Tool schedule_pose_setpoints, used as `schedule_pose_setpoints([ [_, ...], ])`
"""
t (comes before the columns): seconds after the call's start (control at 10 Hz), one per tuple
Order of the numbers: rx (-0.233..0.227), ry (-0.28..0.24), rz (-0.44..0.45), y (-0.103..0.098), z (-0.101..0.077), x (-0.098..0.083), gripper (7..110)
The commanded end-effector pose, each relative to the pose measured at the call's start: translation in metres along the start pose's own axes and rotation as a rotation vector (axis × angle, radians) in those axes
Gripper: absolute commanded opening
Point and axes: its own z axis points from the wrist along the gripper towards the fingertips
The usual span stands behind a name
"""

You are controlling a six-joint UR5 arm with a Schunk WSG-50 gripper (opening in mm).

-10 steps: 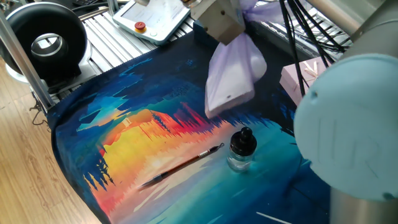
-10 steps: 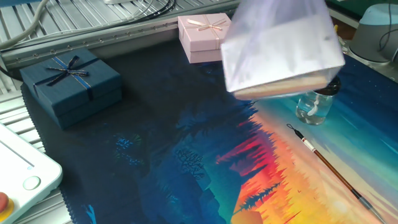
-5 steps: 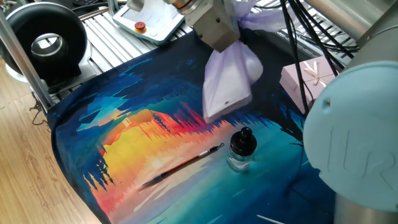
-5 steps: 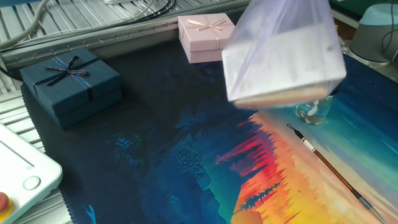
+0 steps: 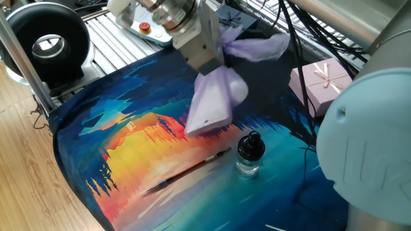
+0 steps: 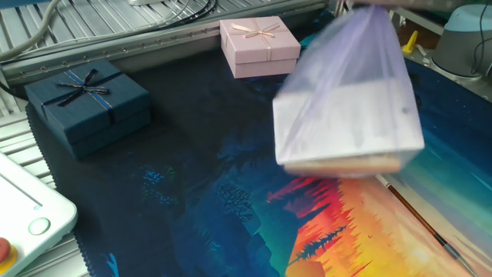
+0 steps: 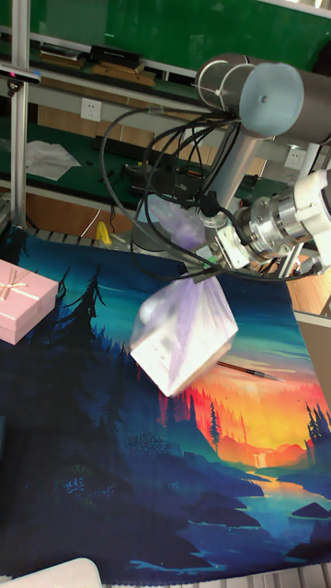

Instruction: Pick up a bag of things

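The bag of things [image 5: 212,102] is a thin pale-lilac plastic bag with a whitish block inside. It hangs tilted in the air above the painted mat, clear of the surface. My gripper [image 5: 215,61] is shut on its knotted top, and the flared ends [image 5: 257,48] stick out to the right. In the other fixed view the bag [image 6: 350,115] is blurred and fills the upper right. The tall fixed view shows the bag [image 7: 184,335] dangling below the gripper [image 7: 213,266].
A pink gift box [image 6: 259,46] and a navy gift box [image 6: 86,104] stand at the mat's edge. An ink bottle [image 5: 249,154] and a paintbrush [image 5: 186,170] lie on the mat near the bag. A control pendant [image 6: 23,215] sits beyond the mat's corner.
The gripper has carried the bag sideways across the mat towards its sunset part. The bag now hangs more level and hides the ink bottle in the other fixed view.
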Motion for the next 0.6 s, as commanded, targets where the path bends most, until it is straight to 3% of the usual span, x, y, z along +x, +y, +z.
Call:
schedule_pose_setpoints([
  [0.0,-0.02,-0.031,0.003,0.0091,0.0008,-0.0096,7],
  [0.5,-0.073,-0.087,0.002,0.0172,-0.0067,-0.0147,7],
])
